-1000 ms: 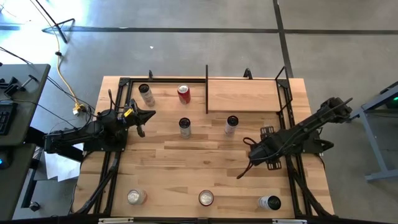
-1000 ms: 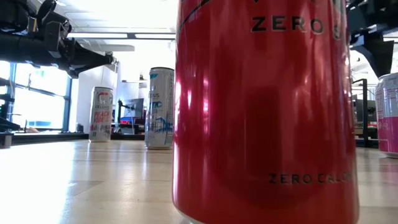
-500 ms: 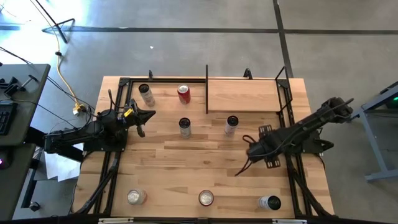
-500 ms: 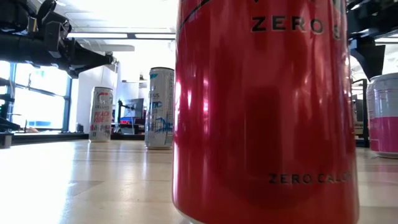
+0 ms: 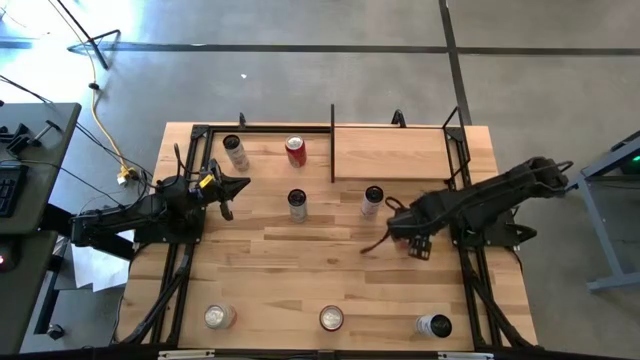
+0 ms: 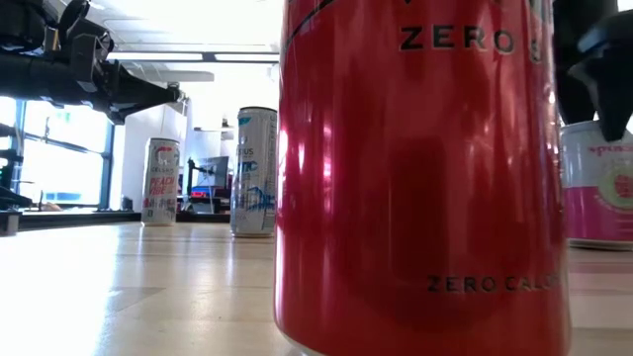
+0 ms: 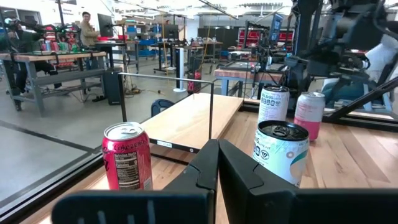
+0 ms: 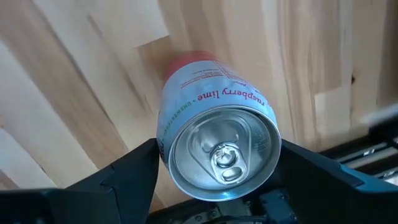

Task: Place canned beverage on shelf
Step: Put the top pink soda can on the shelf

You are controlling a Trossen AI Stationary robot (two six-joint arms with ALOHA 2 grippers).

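Observation:
A white can with a pink base point(image 5: 372, 200) stands upright on the table just in front of the shelf point(image 5: 390, 152), a pale wood platform edged with black bars. My right gripper point(image 5: 393, 218) is open and comes down over this can. In the right wrist view its fingers point(image 8: 134, 171) stand on either side of the can's top point(image 8: 219, 152). In the low view the can point(image 6: 593, 193) shows under the dark gripper point(image 6: 598, 59). My left gripper point(image 5: 226, 200) is shut and empty, waiting at the table's left, and also shows in its wrist view point(image 7: 217, 165). My right gripper's fingers flank the pink-based can's upper wall point(image 8: 180, 93) from above, slanting in from the table's right. I cannot tell whether either finger touches it. The can stands upright on the table.
Several other cans stand on the table: a white one point(image 5: 236, 152) and a red one point(image 5: 295, 150) at the far left, two in the middle point(image 5: 297, 204), and three along the near edge point(image 5: 219, 317) point(image 5: 331, 318) point(image 5: 433, 325). Black bars rise around the shelf point(image 5: 332, 140).
My right gripper has gone a little toward the table's left and is now over the pink-based can by the shelf. In the low view that can now shows a little farther toward the table's left, still upright.

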